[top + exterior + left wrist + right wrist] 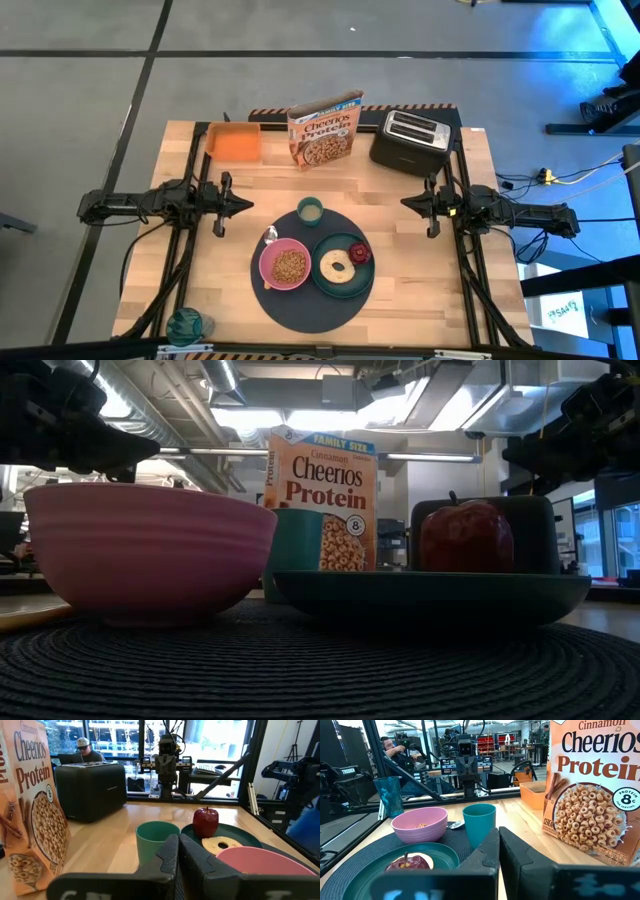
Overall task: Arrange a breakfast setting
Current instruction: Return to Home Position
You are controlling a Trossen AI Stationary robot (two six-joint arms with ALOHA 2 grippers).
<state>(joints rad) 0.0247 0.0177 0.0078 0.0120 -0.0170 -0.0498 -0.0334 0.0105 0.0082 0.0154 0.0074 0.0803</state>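
Note:
A round dark grey mat (300, 300) lies on the table near its front edge. On it stand a pink bowl (285, 265) with cereal inside and a dark green plate (345, 285). The plate bears a bagel-like ring (335, 267) and a small red apple-like piece (359, 251). A small pale-green cup (310, 210) stands on the mat's far edge, and a small spoon (270, 236) lies beside the bowl. My left gripper (247, 204) is shut and empty to the left of the cup. My right gripper (405, 203) is shut and empty to its right.
A Cheerios box (325, 130) stands at the back middle, with a black toaster (410, 140) to its right and an orange container (235, 140) to its left. A teal glass (185, 325) stands at the front left corner. A person (82, 747) sits beyond the table.

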